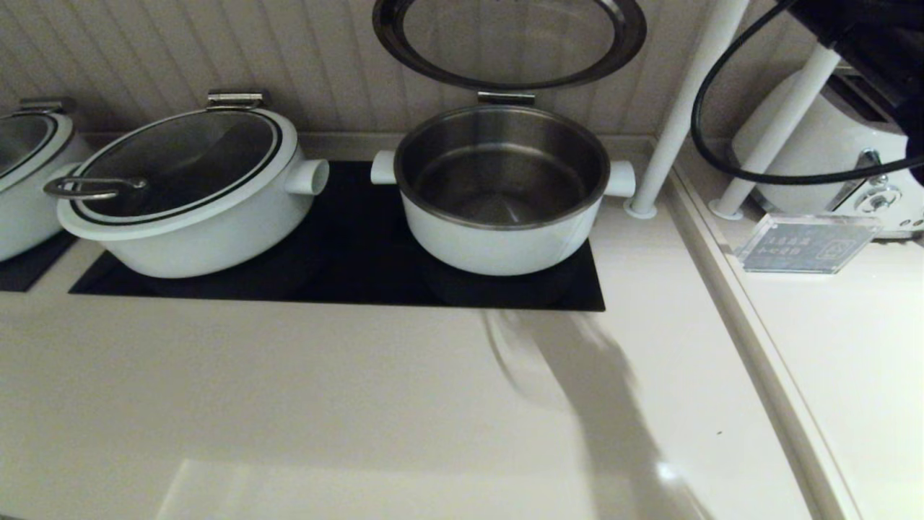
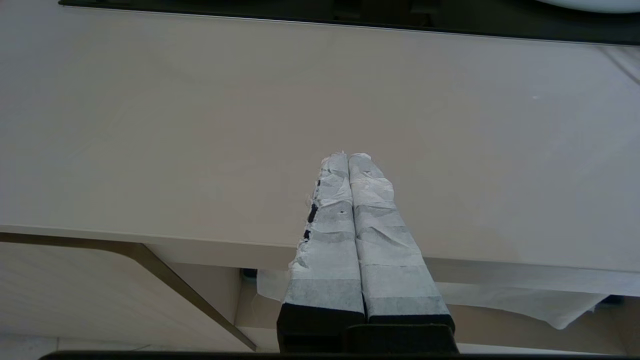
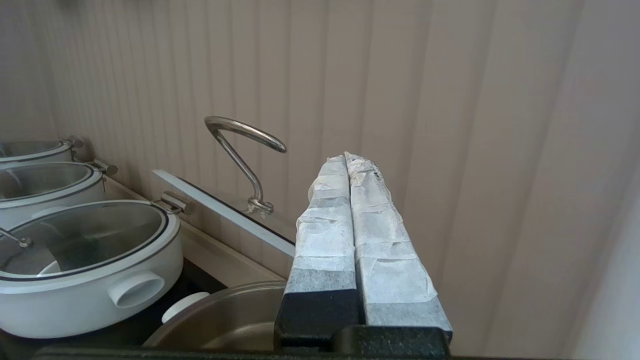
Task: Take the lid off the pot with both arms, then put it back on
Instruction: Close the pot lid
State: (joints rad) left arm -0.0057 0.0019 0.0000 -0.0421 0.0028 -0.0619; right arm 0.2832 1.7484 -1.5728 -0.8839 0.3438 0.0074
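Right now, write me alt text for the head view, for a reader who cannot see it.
A deep white pot stands open on a black cooktop, its hinged glass lid tipped up against the ribbed wall behind. To its left sits a wider white pot with its lid shut. No gripper shows; a black cable and part of an arm hang at upper right.

No readable text, faint unreadable print on the clear acrylic sign (image 1: 807, 244)
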